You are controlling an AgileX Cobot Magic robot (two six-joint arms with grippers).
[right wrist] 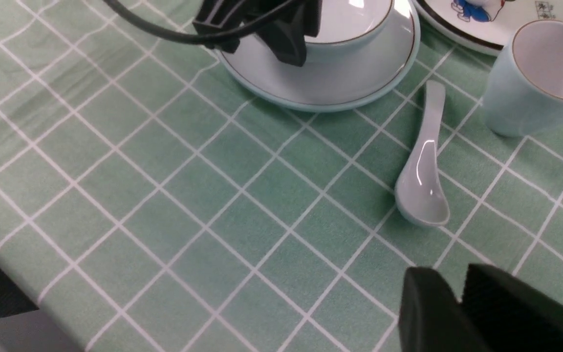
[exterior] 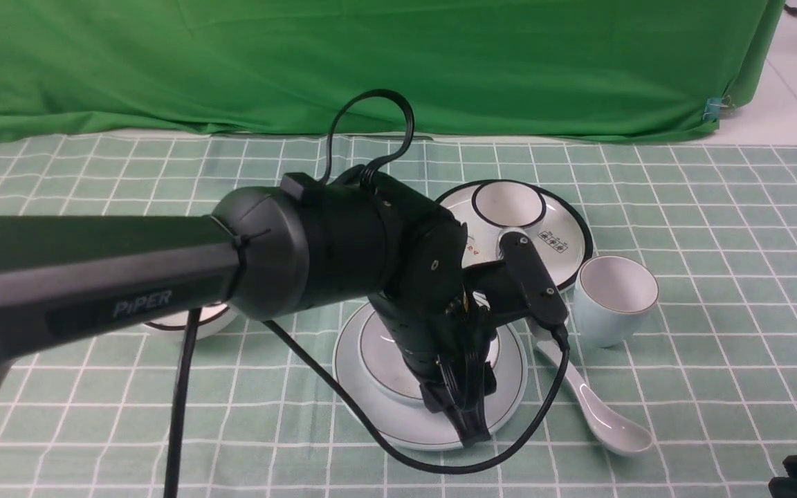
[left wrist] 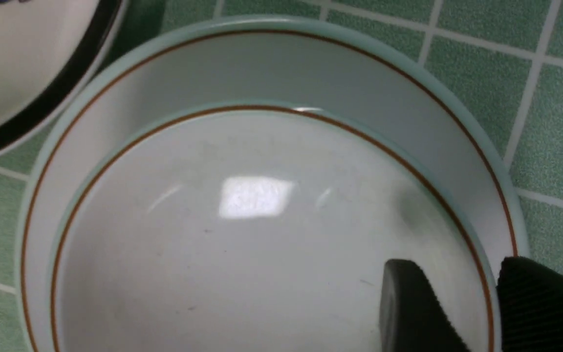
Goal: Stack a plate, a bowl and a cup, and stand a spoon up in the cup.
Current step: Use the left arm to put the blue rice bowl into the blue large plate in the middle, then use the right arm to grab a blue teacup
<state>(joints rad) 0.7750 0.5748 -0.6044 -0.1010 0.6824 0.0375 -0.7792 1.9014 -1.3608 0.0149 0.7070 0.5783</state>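
The pale blue bowl (exterior: pixel 385 356) (left wrist: pixel 242 234) sits centred on the plain plate (exterior: pixel 509 377) (left wrist: pixel 311 73) at the middle front of the table. My left gripper (exterior: pixel 471 422) (left wrist: pixel 457 266) points down over the bowl's near rim. Its jaws are open, one finger inside the bowl and one outside, with a gap to the rim. The pale blue cup (exterior: pixel 613 297) (right wrist: pixel 530 78) stands upright to the right of the plate. The plain white spoon (exterior: pixel 599 408) (right wrist: pixel 423 176) lies on the cloth in front of the cup. My right gripper (right wrist: pixel 450 274) hovers near the table's front right, slightly open and empty.
A black-rimmed picture plate (exterior: pixel 564 238) (right wrist: pixel 482 29) with a black-rimmed cup (exterior: pixel 509 204) on it stands behind the stack. A black-rimmed bowl (exterior: pixel 184 321) peeks out under the left arm. The arm's cable (exterior: pixel 544 415) loops over the plain plate's front.
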